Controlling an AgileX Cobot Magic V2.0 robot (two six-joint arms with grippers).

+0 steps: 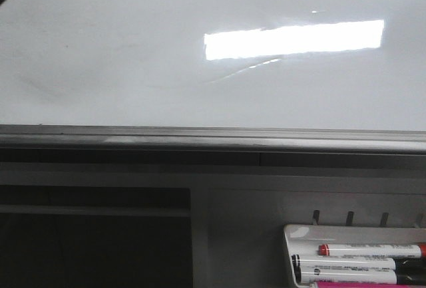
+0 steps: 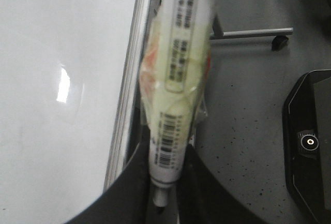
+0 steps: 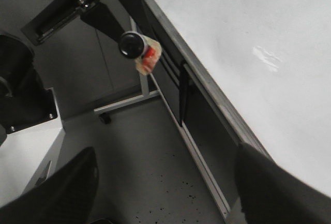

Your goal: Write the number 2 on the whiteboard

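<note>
The whiteboard (image 1: 133, 55) fills the front view, glossy and blank, with a bright rectangular reflection (image 1: 293, 38) and a grey metal lower edge (image 1: 200, 138). No number 2 shows on it in any view. My left gripper (image 2: 166, 175) is shut on a white marker (image 2: 178, 79) wrapped in yellowish tape, beside the whiteboard's edge (image 2: 126, 105). The marker's dark tip (image 2: 160, 200) sits between the fingers. The right wrist view shows that marker end-on (image 3: 133, 45), near the whiteboard (image 3: 258, 38). My right gripper (image 3: 165, 182) is open and empty over the floor. Only a dark part of one gripper shows in the front view.
A small white marker tray (image 1: 299, 235) at the lower right holds several markers (image 1: 369, 251). A grey panel (image 1: 266, 215) lies below the board's edge. A black device (image 2: 310, 141) and a stand foot (image 2: 258, 32) rest on the speckled grey floor (image 3: 145, 151).
</note>
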